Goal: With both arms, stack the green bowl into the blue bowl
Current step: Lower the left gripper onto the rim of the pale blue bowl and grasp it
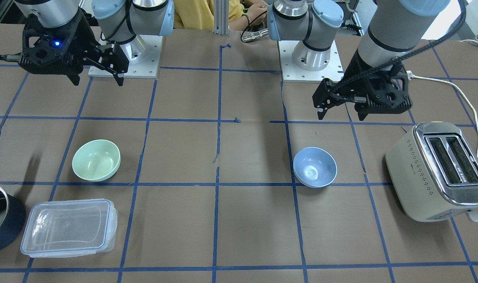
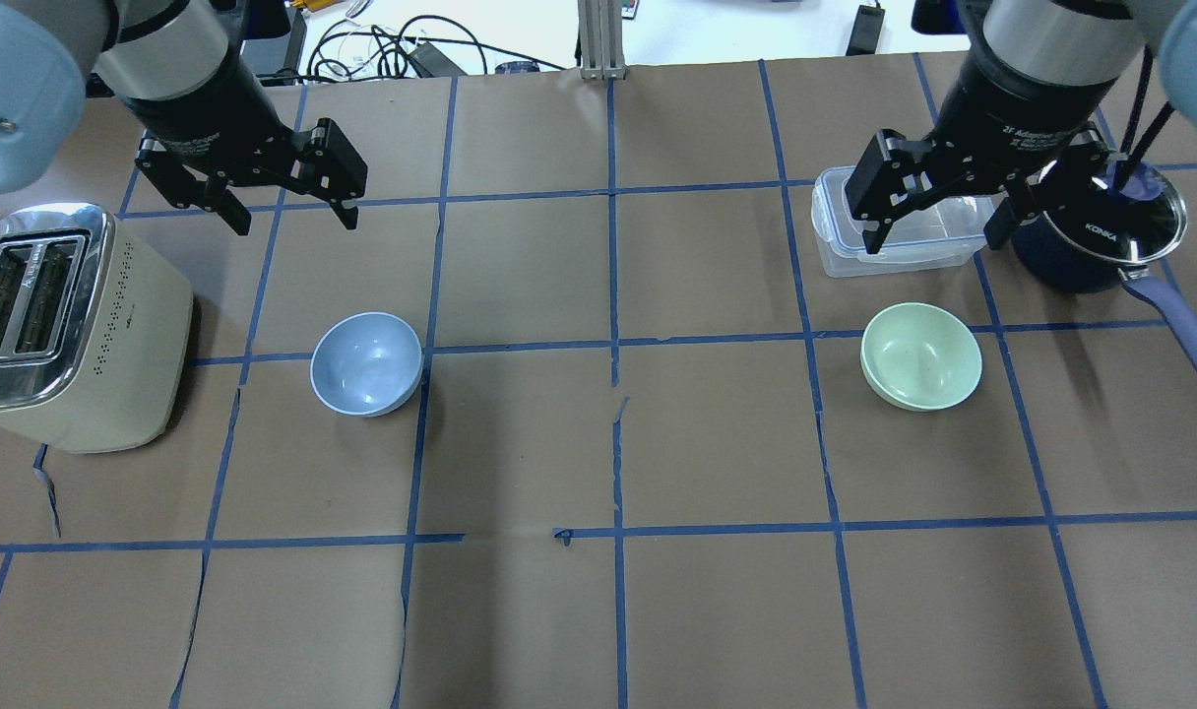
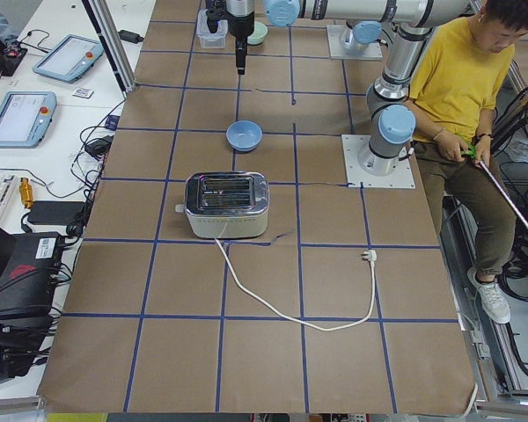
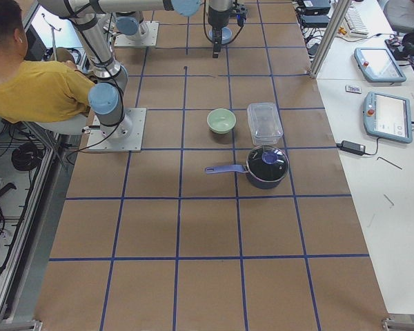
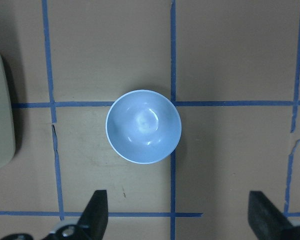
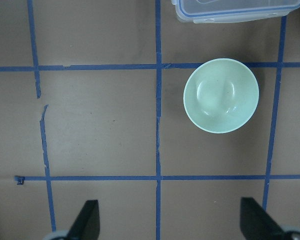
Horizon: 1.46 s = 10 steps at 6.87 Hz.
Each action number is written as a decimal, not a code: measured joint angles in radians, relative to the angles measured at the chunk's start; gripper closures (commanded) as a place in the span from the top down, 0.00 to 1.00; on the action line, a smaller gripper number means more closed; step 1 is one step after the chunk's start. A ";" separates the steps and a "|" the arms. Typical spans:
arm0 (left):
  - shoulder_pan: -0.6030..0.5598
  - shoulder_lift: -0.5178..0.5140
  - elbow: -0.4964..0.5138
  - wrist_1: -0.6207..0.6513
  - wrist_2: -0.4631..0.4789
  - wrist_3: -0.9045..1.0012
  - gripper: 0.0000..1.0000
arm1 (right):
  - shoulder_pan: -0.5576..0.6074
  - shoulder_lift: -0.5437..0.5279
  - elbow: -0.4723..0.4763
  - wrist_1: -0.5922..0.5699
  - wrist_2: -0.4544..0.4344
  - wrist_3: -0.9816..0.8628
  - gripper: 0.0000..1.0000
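Left fingers (image 5: 96,210): They are spread wide open and hold nothing. They hang high in the air, about over the blue bowl, and do not touch it.
Right fingers (image 6: 87,220): They are wide open too and hold nothing. They hang high over the right part of the desk, above the green bowl's spot, well apart from it.
Green bowl (image 2: 920,355): It sits on the right side of the desk with its open side up. Nothing is inside it, and its inside is shiny.
Blue bowl (image 2: 366,363): It sits on the left side of the desk with its open side up and nothing inside. Its rim is right beside a crossing of two tape lines.
Both bowls: They are well apart, one on each side, and are not stacked.
Desk (image 2: 608,611): It is covered in brown paper.
Tape lines (image 2: 615,295): These thin blue lines make big squares on the paper.
Toaster (image 2: 67,325): It is cream and silver and stands near the blue bowl, on its left. Its white cord lies loose on the desk.
Clear box (image 1: 70,228): It has a lid with a blue edge. It lies just past the green bowl, on the far side from the robot.
Pot (image 4: 265,165): It is dark blue with a glass lid and stands just right of the clear box. Its long handle points toward the robot's side.
Person (image 3: 458,79): The person wears a yellow shirt and sits beside the robot's bases.
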 measured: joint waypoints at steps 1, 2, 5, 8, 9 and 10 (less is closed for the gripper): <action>0.076 -0.018 -0.038 0.028 -0.010 0.054 1.00 | 0.000 0.000 0.000 0.000 0.000 0.000 1.00; 0.140 -0.042 -0.096 0.097 -0.024 0.091 1.00 | 0.000 0.001 0.000 0.000 0.000 0.001 1.00; 0.187 -0.132 -0.278 0.383 -0.039 0.120 0.97 | 0.000 0.001 0.000 0.000 -0.002 0.001 1.00; 0.188 -0.214 -0.417 0.553 -0.105 0.116 0.34 | 0.000 0.001 0.000 0.000 -0.005 0.001 1.00; 0.188 -0.232 -0.435 0.557 -0.135 0.117 0.00 | 0.000 0.001 0.000 0.000 -0.006 0.000 1.00; 0.187 -0.238 -0.442 0.559 -0.146 0.121 0.00 | 0.000 0.001 0.000 0.000 -0.007 0.000 1.00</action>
